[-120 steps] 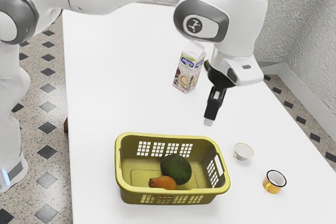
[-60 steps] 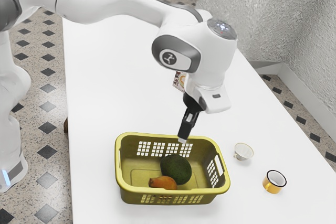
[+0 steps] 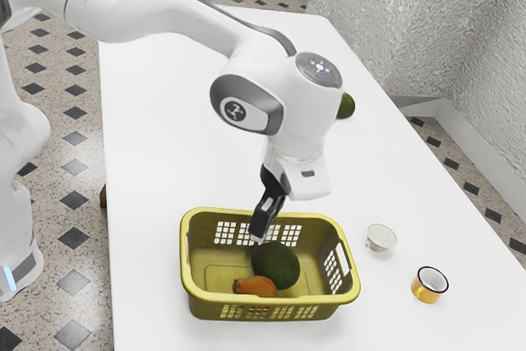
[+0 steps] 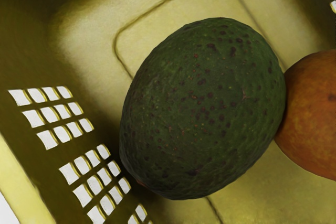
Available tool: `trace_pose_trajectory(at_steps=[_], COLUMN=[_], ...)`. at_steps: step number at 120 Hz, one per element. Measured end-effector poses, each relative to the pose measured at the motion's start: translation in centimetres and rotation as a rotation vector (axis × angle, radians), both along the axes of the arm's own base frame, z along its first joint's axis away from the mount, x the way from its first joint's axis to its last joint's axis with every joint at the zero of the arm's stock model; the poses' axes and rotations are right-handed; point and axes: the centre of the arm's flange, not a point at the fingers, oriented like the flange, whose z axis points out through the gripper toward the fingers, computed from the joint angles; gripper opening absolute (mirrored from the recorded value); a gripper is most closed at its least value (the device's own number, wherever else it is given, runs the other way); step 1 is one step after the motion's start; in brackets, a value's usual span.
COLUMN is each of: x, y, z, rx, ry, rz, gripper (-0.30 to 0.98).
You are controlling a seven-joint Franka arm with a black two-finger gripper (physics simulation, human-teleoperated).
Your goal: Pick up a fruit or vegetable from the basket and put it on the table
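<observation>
My gripper (image 3: 259, 237) points down over the yellow-green basket (image 3: 190, 283), just above the dark green avocado; whether it is open or shut cannot be made out. The avocado (image 3: 276, 266) lies on the basket floor, with an orange-brown fruit or vegetable (image 3: 256, 287) against it. In the wrist view, the speckled avocado (image 4: 205, 108) is under my hand, touching the orange-brown one (image 4: 310, 114), and the basket's perforated wall (image 4: 31, 163) stands beside them.
On the white table (image 3: 164, 121), a small pale cup (image 3: 380, 238) and a gold mug (image 3: 427, 287) stand off the basket's right side in the exterior view. Another green, avocado-like item (image 3: 346, 106) lies farther back, partly behind the arm.
From beyond the basket, my hand has come toward the exterior view's left and down, over the basket. The arm now hides the carton and uncovers the green item at the back.
</observation>
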Motion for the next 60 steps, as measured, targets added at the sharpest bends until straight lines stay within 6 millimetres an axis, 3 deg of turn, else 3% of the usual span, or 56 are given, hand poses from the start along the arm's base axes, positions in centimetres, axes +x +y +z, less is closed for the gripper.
trace_pose_trajectory(at_steps=[28,60], x=[0.6,1.4], y=[-0.8,-0.7], z=[-3.2,-3.6], rx=[-0.021,-0.043], ry=[-0.024,-0.056], rz=[-0.022,-0.022], gripper=[0.69,0.69])
